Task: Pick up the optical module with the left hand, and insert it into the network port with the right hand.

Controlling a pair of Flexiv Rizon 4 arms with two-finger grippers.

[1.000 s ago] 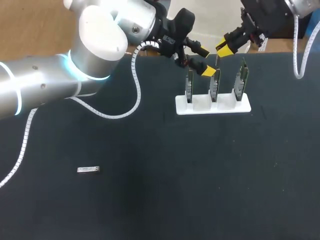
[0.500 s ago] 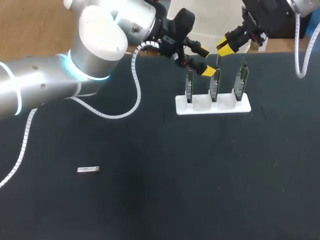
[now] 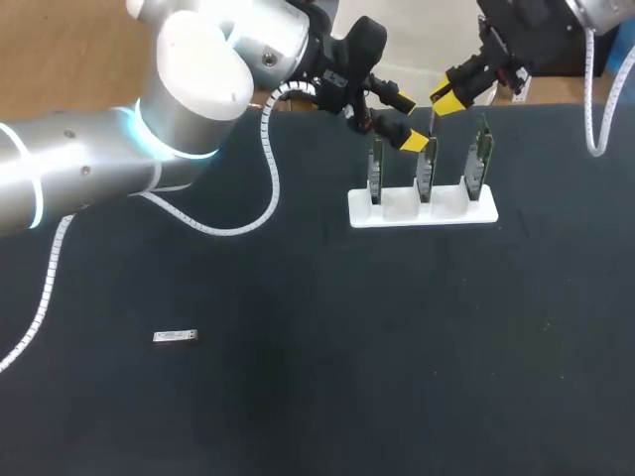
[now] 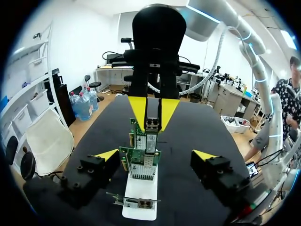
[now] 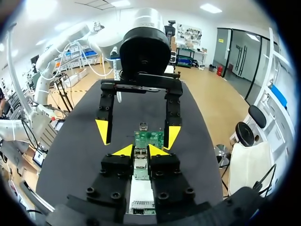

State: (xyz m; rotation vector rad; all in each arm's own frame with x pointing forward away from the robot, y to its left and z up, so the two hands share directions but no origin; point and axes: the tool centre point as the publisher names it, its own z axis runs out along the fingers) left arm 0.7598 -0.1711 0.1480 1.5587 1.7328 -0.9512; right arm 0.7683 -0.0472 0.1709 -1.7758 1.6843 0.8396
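Fingers on your right gripper [image 5: 140, 151] stand close together, pinching a slim grey metal optical module [image 4: 151, 125] from two sides. They hold it upright, its lower end pointing down at the middle one of three green network cards [image 3: 425, 171]. The module hangs just above that card's upper edge. You cannot tell from these views whether its tip has met the port yet.

The cards stand on edge in a white slotted holder [image 3: 402, 206], probably so that their ports face up and the module can go straight down into one. A pinch high on the module leaves its lower end free to enter.

Your left gripper [image 4: 155, 154] faces the right one across the cards, its fingers spread wide and holding nothing. Since the module sits in the right gripper, the handover looks done, and the open left fingers give the right room to work. One yellow tip is close beside the middle card, so watch for a knock there.

Well apart from the holder, a second small silver module [image 3: 176, 337] lies flat on the black table [image 3: 298, 397], untouched.
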